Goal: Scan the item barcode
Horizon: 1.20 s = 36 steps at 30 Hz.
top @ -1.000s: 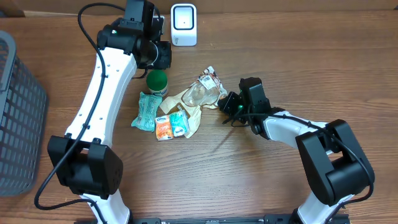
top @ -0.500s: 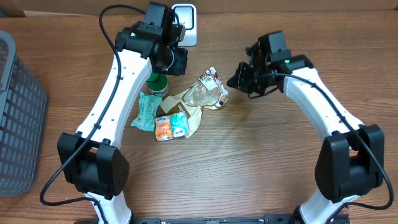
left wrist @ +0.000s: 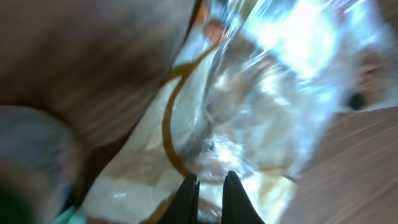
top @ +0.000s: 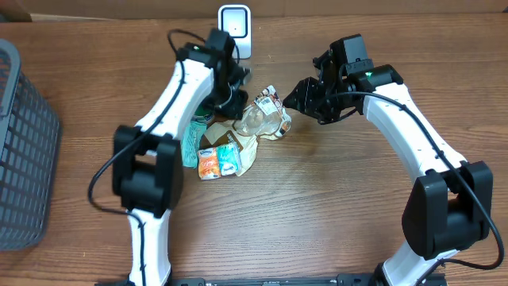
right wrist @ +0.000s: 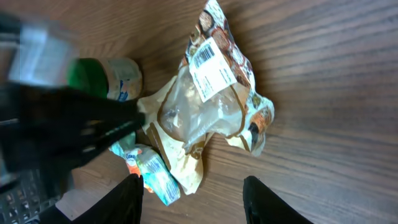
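Note:
The item is a crumpled clear-and-tan bag (top: 266, 119) lying on the table, its white barcode label (right wrist: 211, 68) facing up. My left gripper (top: 240, 111) hovers right over the bag's left part, its fingers (left wrist: 233, 199) drawn close together above the clear film (left wrist: 280, 112); that view is blurred and nothing shows between them. To the right of the bag my right gripper (top: 305, 97) is open and holds nothing, looking down at the bag from above (right wrist: 199, 199). The white scanner (top: 234, 32) stands at the table's far edge.
A green-capped bottle (right wrist: 102, 78) stands left of the bag, partly under my left arm. A teal packet (top: 190, 143) and small tissue packs (top: 218, 159) lie in front of it. A grey basket (top: 24, 143) sits at the left edge.
My left arm swung right and down from near the scanner onto the bag, its jaws closing. My right arm rose from the table to beside the bag, and its gripper opened.

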{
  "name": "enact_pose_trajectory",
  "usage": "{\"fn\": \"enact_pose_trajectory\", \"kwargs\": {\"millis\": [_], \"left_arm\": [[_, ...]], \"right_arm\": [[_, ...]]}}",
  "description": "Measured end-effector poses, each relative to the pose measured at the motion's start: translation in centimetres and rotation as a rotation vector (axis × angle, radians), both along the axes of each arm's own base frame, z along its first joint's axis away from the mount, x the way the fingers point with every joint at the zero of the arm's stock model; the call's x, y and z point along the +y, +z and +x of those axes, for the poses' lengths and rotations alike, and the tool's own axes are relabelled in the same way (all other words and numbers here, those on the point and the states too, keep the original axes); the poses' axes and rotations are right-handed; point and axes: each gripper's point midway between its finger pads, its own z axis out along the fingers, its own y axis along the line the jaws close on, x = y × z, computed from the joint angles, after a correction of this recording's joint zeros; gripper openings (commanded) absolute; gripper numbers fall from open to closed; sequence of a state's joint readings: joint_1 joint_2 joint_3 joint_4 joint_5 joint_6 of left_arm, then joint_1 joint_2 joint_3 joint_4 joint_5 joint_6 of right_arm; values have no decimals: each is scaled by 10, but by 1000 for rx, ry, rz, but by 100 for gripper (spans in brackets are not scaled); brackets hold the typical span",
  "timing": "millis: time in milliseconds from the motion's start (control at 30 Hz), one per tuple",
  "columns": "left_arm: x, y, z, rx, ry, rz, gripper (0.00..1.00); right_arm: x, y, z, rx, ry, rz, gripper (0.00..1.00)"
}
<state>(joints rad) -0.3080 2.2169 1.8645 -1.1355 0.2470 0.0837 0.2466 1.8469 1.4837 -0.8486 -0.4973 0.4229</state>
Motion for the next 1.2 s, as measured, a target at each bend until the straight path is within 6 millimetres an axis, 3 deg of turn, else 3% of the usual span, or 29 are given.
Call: {"fn": "enact_pose_trajectory", "kwargs": {"millis": [100, 300, 633, 800, 900, 1133, 1200], "left_arm": [[0, -24, -6, 56, -26, 7, 4], [-2, -34, -5, 63, -30, -1, 4], [-10, -49, -10, 136, 22, -40, 4], [-13, -51, -12, 157, 41, -51, 4], [-14, -51, -13, 166, 48, -58, 4], [-16, -51, -15, 179, 52, -71, 4], [-16, -51, -15, 180, 52, -71, 4]], "right_arm": [[2, -5, -1, 16, -2, 5, 49], [18, -34, -15, 65, 7, 59, 48], [70, -80, -49, 115, -22, 145, 56], [66, -107, -66, 181, -111, 105, 63], [64, -115, -64, 166, -142, 129, 64], [84, -115, -50, 113, -150, 239, 57], [93, -118, -49, 121, -147, 267, 45]]}}
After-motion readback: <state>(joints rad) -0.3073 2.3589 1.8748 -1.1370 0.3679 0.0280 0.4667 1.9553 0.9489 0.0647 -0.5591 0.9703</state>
